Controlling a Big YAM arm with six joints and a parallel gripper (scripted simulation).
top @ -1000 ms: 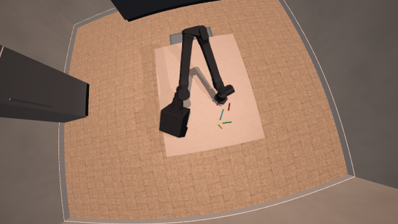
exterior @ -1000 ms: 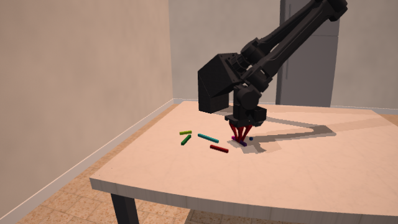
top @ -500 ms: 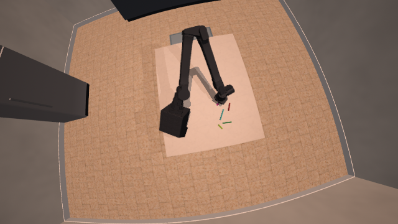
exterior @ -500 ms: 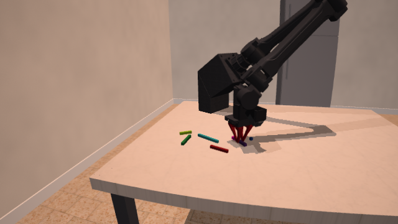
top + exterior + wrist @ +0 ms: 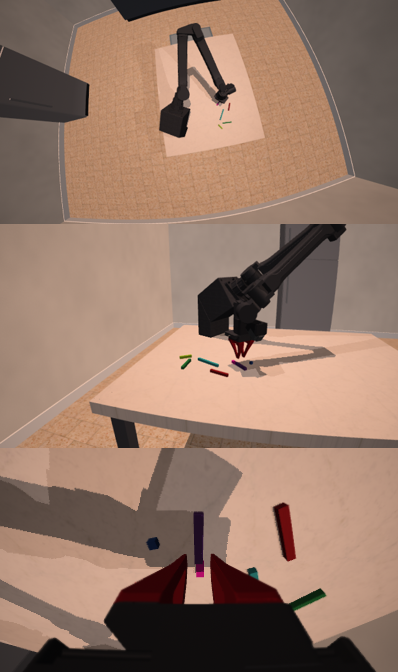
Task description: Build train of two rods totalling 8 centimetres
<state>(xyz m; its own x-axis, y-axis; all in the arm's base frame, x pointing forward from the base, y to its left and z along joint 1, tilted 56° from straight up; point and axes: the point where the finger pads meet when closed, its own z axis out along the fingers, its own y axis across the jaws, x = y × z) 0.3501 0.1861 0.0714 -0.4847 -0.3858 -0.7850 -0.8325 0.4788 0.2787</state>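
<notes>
Purple rod [image 5: 198,537] and magenta rod [image 5: 200,571] lie flat on the table [image 5: 280,398], end to end in one line. In the wrist view the magenta piece sits at the 6 o'clock end of the purple one, touching it, no gap or sideways step visible. In the exterior view the same pair [image 5: 239,365] lies in the arm's shadow, magenta end toward 10 o'clock.

Gripper [image 5: 198,579] hangs above the magenta end, fingers parted to either side of it, clear of the rod. Partly open, holding nothing. In the exterior view the red fingertips [image 5: 240,350] stand off the table surface, above the pair.

Blue rod [image 5: 152,543], a small cube, lies at 9 o'clock of the purple rod in the wrist view, apart from it. Red rod [image 5: 285,531] lies at 3 o'clock of the pair, roughly parallel, well apart. Turquoise rod [image 5: 253,573] shows only a tip beside the right finger; its full length shows in the exterior view [image 5: 208,362]. Green rod [image 5: 307,599] lies at 4 o'clock, near the gripper body. Lime rod [image 5: 185,356] lies just beside the green one [image 5: 186,363] at the far left of the group in the exterior view.
</notes>
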